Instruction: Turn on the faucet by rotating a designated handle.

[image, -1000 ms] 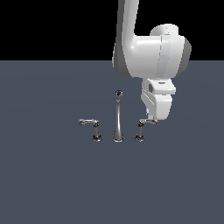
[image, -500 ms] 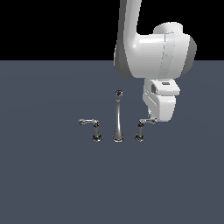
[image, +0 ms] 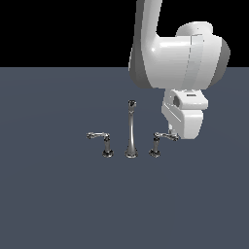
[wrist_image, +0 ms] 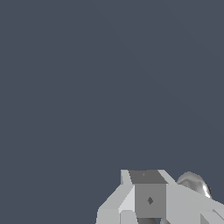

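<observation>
Ext. view: the faucet (image: 130, 131) sits mid-floor, tiny vs the robot; tall spout (image: 131, 127) in the centre, mirror handle (image: 103, 142) on the ext. view's left w/ its arm pointing left, and the handle (image: 161, 140) to turn on the ext. view's right, lever arm pointing right. The gripper (image: 173, 136) is down at the lever's far tip, touching or just beside it. Vs 1 s ago the wrist has crept a little toward the ext. view's right and slightly down, while the lever looks abt the same angle, so my read is the push is only starting and the faucet isn't on yet. The white hand body covers the fingertips, so whether the jaws are apart or together can't be told here, nor whether the lever end is btwn them or just pressed from one side. Wrist view: mostly bare dark floor (wrist_image: 87, 87); grey finger blocks (wrist_image: 148, 197) cut off at the frame edge, a rounded chrome bit (wrist_image: 194, 183) peeking behind them, prob. the handle's lever or post but too little shows to be sure. Jaw gap not visible here either.
</observation>
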You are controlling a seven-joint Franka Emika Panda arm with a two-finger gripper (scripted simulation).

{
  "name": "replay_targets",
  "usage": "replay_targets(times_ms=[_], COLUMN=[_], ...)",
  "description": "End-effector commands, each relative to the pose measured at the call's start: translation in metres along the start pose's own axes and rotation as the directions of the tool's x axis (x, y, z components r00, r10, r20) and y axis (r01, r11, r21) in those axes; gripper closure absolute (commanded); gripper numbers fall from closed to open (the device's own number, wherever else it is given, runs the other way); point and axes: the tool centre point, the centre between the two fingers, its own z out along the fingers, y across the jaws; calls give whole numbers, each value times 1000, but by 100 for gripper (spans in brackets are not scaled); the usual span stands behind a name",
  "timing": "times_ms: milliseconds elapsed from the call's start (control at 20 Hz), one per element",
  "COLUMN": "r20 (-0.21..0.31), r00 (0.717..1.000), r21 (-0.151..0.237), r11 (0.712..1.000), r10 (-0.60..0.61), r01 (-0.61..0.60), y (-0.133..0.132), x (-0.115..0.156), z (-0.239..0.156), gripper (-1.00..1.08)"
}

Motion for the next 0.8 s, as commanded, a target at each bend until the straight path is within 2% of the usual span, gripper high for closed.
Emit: replay_targets(times_ms=[0, 650, 750], r20=[1, 1, -2], r00=[1000, 1000, 1000], r21=[-3, -12, -7], r11=[1000, 1000, 1000], r10=[0, 9, 16], r01=[0, -9, -16], y=[6, 54, 49], x=[-2, -11, -6], z=[0, 0, 0], gripper=[108, 108, 108])
